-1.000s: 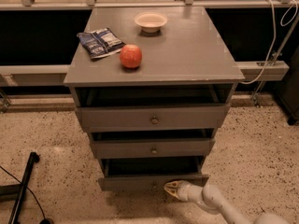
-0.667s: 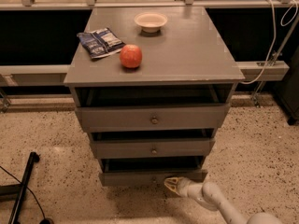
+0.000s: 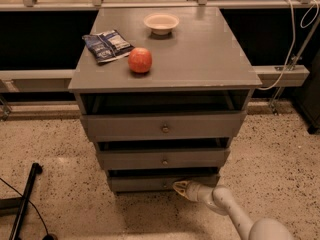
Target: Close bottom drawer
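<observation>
The bottom drawer (image 3: 145, 183) is the lowest, narrowest grey front of the cabinet, near the floor; it stands out only a little, with a thin dark gap above it. Its knob is just left of the gripper's tip. My gripper (image 3: 178, 187), pale and pointed, comes in from the lower right and its tip rests against the middle of the drawer's front. Above are the middle drawer (image 3: 164, 159) and the wide top drawer (image 3: 163, 126), each with a small round knob and each pulled out somewhat.
On the cabinet top (image 3: 210, 59) lie a red apple (image 3: 140, 60), a blue snack bag (image 3: 108, 45) and a white bowl (image 3: 161, 22). A black pole (image 3: 24, 199) lies on the speckled floor at the left. A white cable (image 3: 292, 39) hangs at the right.
The bottom drawer has slid inward, from well pulled out to nearly in line under the middle drawer. My gripper has followed it toward the cabinet.
</observation>
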